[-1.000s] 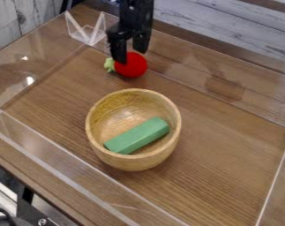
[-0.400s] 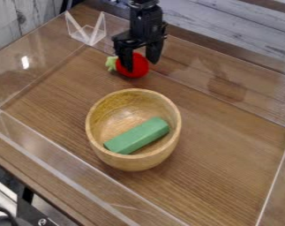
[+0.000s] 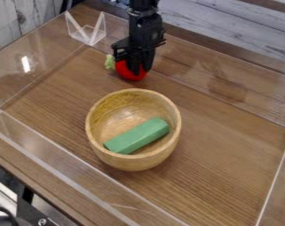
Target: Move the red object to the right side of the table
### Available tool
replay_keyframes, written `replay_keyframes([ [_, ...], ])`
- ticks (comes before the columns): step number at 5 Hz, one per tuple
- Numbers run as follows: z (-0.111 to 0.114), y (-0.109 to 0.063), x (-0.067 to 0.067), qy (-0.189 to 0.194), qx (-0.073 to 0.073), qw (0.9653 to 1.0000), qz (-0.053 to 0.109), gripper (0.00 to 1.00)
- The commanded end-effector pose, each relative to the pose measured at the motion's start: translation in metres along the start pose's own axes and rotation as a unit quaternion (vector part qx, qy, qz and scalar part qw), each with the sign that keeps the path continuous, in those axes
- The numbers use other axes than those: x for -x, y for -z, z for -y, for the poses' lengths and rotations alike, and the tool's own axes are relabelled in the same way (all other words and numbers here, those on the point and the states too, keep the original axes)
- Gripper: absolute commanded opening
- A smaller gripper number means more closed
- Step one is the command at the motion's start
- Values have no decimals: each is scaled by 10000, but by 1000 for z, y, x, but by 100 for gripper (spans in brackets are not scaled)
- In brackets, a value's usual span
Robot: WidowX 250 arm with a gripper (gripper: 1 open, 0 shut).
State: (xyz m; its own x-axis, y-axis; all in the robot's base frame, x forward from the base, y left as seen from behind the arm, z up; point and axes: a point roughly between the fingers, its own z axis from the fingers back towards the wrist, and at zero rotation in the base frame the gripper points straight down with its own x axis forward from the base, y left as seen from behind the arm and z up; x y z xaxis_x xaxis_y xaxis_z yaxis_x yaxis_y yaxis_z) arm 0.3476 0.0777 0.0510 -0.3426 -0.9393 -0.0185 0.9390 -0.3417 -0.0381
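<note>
Claw: black, at the red object [image 3: 131, 73], coming down over it from above, its fingers partly covering the fruit; whether it stands open or is closed on the fruit, I cannot tell [image 3: 134, 64]
Red object: 1 ball-like toy fruit, on the far part of the tabletop [image 3: 215, 132], beyond the bowl, green stub toward the image's left
Bowl: 1, wooden, round, near the middle of the view [image 3: 93, 132]
Green block: 1, inside the bowl, lying slantwise, leaning toward its near side [image 3: 136, 135]
Tabletop: brown wood grain
Walls: clear, along the tabletop's edge [image 3: 18, 78]
</note>
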Motion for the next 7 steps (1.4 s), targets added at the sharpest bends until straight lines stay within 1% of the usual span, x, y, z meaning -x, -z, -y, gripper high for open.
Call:
replay_keyframes([
  [1,-5,-59,-12,46,-368,9982,-462,0],
  [2,-15,-77,-53,163,-441,9978,-461,0],
  [3,-21,-71,-94,538,-482,9968,-336,0],
  [4,-26,-61,-131,772,-526,9954,-213,0],
  [5,-32,-65,-166,533,-572,9967,-213,0],
  [6,-40,-59,-197,34,-637,9978,-200,0],
  [7,-49,-47,-213,-473,-671,9965,-162,0],
])
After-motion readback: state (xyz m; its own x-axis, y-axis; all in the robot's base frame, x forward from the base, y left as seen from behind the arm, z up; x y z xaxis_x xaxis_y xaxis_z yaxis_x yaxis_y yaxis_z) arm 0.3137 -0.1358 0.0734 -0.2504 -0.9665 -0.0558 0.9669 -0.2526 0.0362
